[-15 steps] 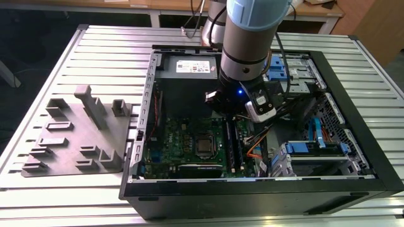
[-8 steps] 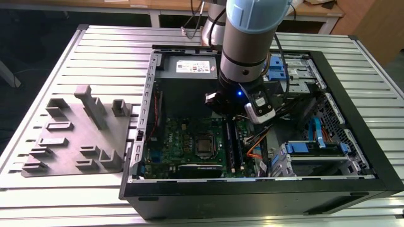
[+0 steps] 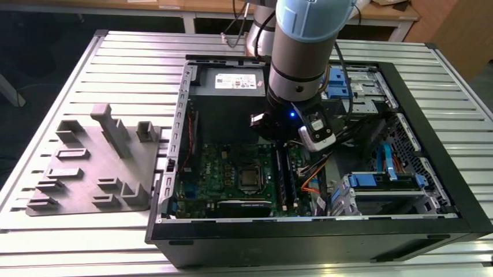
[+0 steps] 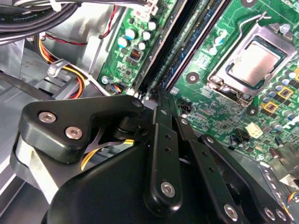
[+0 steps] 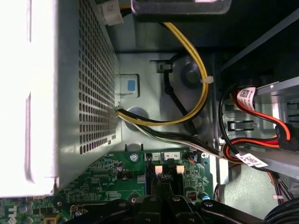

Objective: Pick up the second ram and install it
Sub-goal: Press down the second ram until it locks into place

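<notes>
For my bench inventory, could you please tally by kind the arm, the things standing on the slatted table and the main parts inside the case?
Robot arm: 1
Open computer case: 1
Green motherboard: 1
Grey power-supply box: 1
Processor socket: 1
Grey fixture plate: 1
Total: 6

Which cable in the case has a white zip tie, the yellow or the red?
The yellow cable, with the tie at its bend; the red cable carries white labels instead.
</notes>
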Controlling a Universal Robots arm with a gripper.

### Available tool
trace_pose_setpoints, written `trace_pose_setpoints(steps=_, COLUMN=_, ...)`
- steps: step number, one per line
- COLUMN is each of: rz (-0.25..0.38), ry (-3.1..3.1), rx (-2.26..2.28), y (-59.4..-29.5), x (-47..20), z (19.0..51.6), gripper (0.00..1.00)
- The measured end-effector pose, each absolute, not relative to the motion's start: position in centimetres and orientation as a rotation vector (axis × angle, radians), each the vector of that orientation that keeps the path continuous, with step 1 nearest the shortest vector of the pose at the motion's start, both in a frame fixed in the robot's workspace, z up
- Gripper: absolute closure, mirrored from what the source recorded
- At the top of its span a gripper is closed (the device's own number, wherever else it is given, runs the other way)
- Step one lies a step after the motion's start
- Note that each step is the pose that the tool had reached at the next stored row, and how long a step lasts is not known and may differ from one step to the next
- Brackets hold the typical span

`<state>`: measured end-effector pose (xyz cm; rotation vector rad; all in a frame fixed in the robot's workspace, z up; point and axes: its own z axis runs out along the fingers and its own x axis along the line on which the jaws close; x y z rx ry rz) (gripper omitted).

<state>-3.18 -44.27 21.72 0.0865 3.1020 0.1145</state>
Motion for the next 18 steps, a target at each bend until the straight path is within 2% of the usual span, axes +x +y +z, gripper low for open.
trace_pose_setpoints(steps=6, rz=0.115, ry=3.102, rx=0.087, y=-44.3, x=-3.2, z=21.8, gripper=0.93)
trace_pose_setpoints(steps=18, rz=0.115, ry=3.102, rx=0.087, y=-44.3, x=-3.2, z=23.9, gripper=0.93)
